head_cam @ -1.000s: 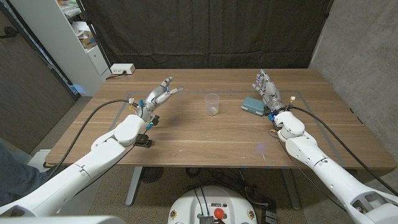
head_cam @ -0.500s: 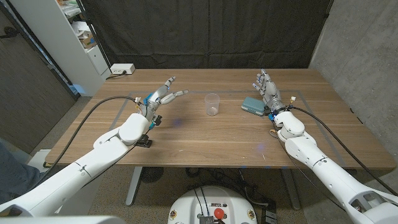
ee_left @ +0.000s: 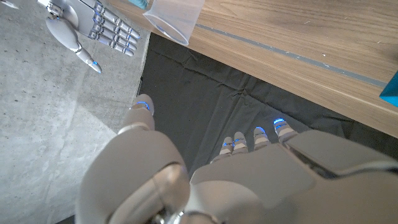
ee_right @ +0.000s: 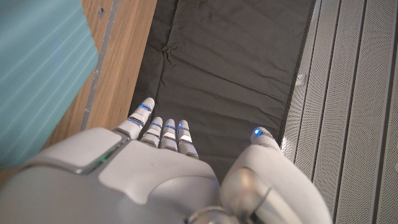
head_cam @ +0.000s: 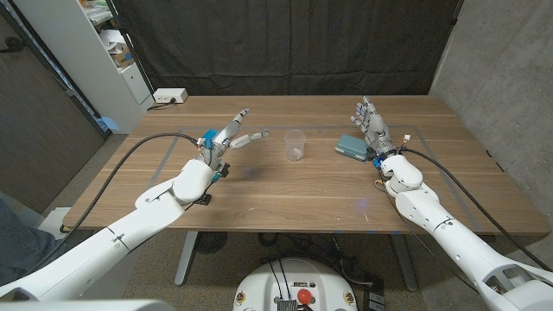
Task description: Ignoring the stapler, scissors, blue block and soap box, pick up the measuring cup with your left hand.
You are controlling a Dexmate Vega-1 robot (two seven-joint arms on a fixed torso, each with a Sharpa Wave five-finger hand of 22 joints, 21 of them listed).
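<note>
Plainly, the measuring cup [head_cam: 295, 144] stands upright on the worktop [head_cam: 285, 194], between the two hands, with the teal soap box [head_cam: 351, 146] on its far side from the left hand [head_cam: 230, 138]. That hand, fingers spread and holding nothing, hangs near the cup with fingertips aimed past it toward the back curtain, apart from it. The right hand [head_cam: 370, 121], also spread and empty, stands beyond the soap box.

1. Head view was evenly lit, light from overhead; table [head_cam: 285, 186] bright w/ no hard glare.
2. Soft faint shadows under left hand [head_cam: 226, 138] & beside cup [head_cam: 295, 144].
3. Black curtain [head_cam: 285, 47] at back stayed dark, folds barely readable.
4. Straight lines bowed slightly toward frame edges, wide lens.
5. Wrist views: nearest parts of each hand soft, out of focus; small blue lights glowed on fingertips [ee_left: 142, 103].
6. Right hand [ee_right: 155, 180] looked flat grey, dimly lit.
</note>
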